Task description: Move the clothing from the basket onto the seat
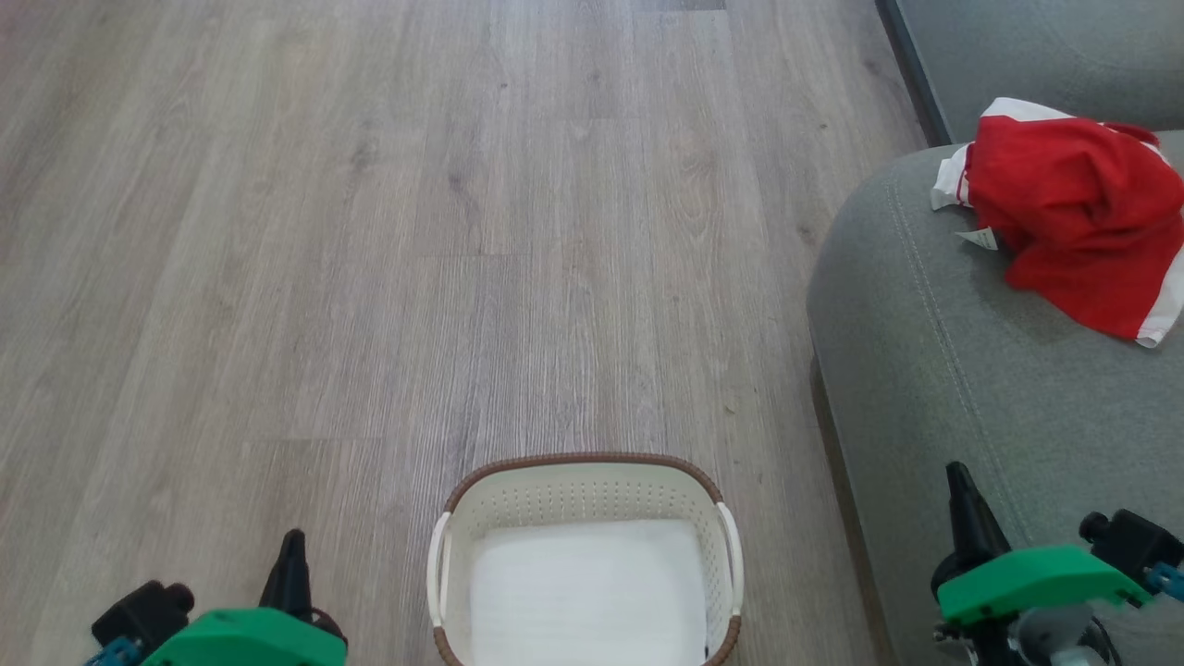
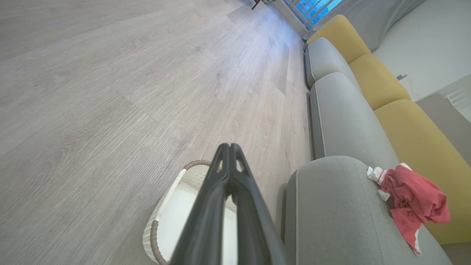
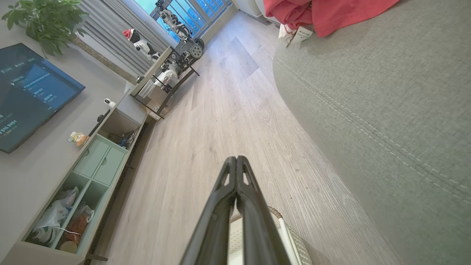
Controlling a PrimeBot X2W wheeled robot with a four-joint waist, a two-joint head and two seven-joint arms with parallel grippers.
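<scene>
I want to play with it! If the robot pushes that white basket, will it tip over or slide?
Probably slide: the basket looks empty and thin-walled, so likely light, and the wood floor looks smooth. It sits low and wide, so tipping seems unlikely.

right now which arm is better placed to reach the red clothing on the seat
Right. The right gripper hangs above the seat that holds the clothing; the left gripper is left of the basket, over the floor. Both are shut.
</scene>
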